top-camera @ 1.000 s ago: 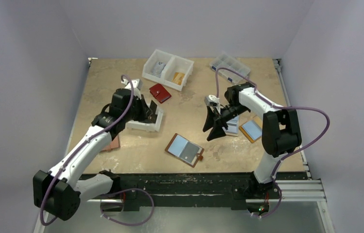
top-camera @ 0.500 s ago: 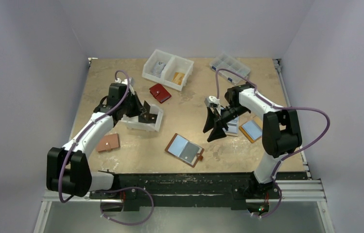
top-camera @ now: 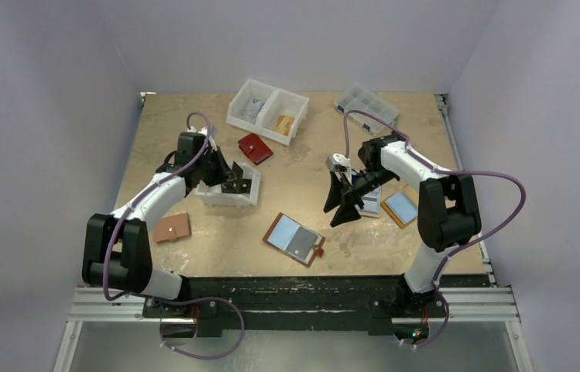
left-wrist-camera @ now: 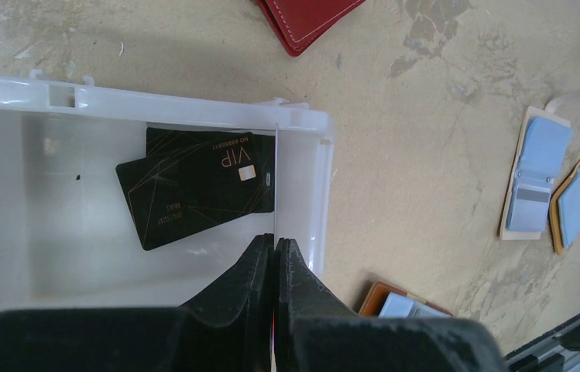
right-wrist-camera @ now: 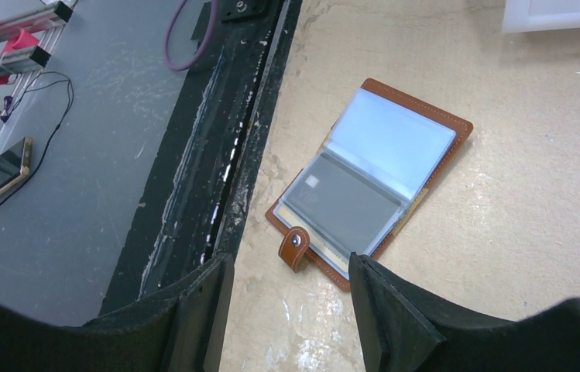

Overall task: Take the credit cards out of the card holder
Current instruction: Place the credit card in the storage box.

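— Tan table (top-camera: 224,229): how far along?
— Two credit cards (left-wrist-camera: 193,182) lie in the white tray (left-wrist-camera: 306,209). The left gripper (left-wrist-camera: 275,242), closed, pinches a third card (left-wrist-camera: 277,182) above it.
— Remaining?
— Seemingly one grey card (right-wrist-camera: 344,203) in the open card holder (top-camera: 294,239), front-centre. The right gripper (top-camera: 335,211) hovers nearby, jaws apart, empty.

The left arm (top-camera: 151,200) reached forward with its elbow low, left fingers (left-wrist-camera: 255,271) pressed tightly together, pointing down. The right arm (top-camera: 410,161) was bent inward, right fingers (right-wrist-camera: 395,310) spread apart, angled downward.
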Controlling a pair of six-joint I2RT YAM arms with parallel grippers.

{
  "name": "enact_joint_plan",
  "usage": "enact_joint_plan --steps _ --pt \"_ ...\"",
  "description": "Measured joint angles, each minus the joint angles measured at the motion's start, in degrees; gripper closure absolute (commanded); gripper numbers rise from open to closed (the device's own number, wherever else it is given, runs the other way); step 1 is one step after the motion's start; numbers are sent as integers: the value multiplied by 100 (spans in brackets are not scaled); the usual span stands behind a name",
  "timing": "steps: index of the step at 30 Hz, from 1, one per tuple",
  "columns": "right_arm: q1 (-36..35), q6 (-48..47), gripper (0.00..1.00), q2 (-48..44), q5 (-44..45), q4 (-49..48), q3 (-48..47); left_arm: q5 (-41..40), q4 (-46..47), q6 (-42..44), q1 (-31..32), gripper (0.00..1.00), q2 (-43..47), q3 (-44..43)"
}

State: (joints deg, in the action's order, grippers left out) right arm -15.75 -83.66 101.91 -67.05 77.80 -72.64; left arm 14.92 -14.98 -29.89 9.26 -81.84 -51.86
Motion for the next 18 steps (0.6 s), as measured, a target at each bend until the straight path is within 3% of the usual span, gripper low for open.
enact_joint_plan --steps 6,14,18 --pt "0 0 37 0 0 -2 0 35 85 -105 -24 93 -343 0" --pt "0 0 37 0 0 -2 0 -55 59 -197 -24 58 -404 0" --pt "0 7 37 0 2 -9 2 -391 -155 -195 -24 49 -328 -2"
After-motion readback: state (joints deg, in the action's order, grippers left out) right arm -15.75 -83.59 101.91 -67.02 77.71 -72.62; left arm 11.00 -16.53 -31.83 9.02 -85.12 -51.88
